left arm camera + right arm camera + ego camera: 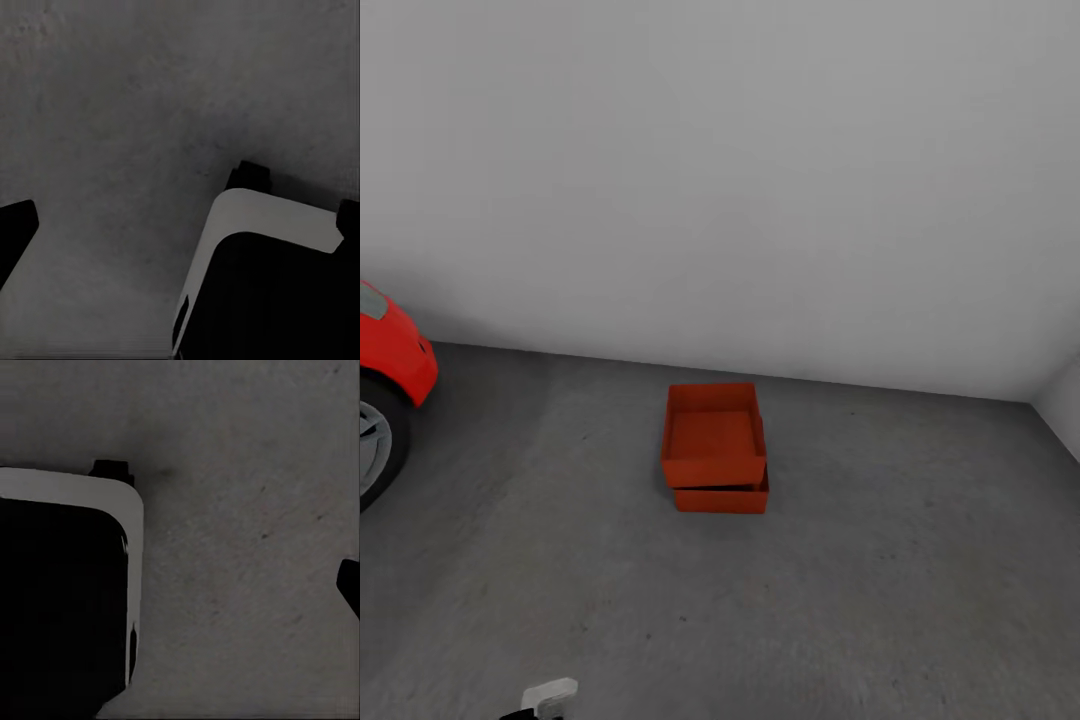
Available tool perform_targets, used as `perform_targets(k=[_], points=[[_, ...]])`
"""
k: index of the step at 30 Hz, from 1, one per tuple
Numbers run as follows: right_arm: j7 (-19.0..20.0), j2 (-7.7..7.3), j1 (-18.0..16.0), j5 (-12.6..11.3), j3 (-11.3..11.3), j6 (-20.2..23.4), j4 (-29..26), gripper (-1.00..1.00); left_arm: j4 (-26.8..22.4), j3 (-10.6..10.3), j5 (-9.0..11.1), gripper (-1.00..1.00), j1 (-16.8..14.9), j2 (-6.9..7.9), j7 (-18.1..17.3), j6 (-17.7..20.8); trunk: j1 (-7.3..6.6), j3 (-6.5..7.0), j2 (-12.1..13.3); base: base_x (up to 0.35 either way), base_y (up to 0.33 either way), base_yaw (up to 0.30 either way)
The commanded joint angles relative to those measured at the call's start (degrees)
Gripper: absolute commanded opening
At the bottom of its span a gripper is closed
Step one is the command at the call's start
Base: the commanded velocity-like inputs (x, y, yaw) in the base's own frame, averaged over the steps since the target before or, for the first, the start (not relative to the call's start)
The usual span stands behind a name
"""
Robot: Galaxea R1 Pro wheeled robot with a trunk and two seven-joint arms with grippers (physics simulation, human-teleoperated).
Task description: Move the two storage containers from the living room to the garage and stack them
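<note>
The two storage containers stand stacked on the dark grey floor (880,580) of the garage, close to the white back wall. The upper orange-red container (712,437) rests on the lower container (722,498), set a little askew, so the lower one's front wall shows beneath it. Both are empty. My left gripper (182,225) and right gripper (180,585) hang over bare concrete beside my own base, far from the stack. Each holds nothing, with a dark fingertip (15,232) (349,585) at the picture's edge.
A red car (392,358) with its wheel (372,445) stands at the left. The white wall (720,200) runs behind the stack and meets a side wall (1063,400) at the right. My black-and-white base (262,285) (67,585) is under both wrists.
</note>
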Motion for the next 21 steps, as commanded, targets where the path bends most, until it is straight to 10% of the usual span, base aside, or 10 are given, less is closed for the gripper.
perform_targets(k=[1, 12, 21], points=[[0.1, 0.15, 1.1, 0.3, 0.2, -0.3, 0.2, 1.0, 0.0, -0.5, 0.5, 1.0, 0.7, -0.04, 0.1, 0.2, 0.01, -0.05, 0.0, 0.0, 0.0, 0.0], [0.9, 4.49, 10.4, -0.5, -0.2, -5.0, 0.2, 1.0, -0.1, -0.6, 0.0, 1.0, 9.8, -0.86, -2.3, -4.6, 0.01, 0.01, 0.0, 0.0, 0.0, 0.0], [0.8, 5.35, 11.7, -0.6, -0.4, -6.0, 0.2, 1.0, -0.1, -0.6, 0.1, 1.0, 11.5, -0.97, -4.2, -6.6, 0.01, 0.71, 0.0, 0.0, 0.0, 0.0]])
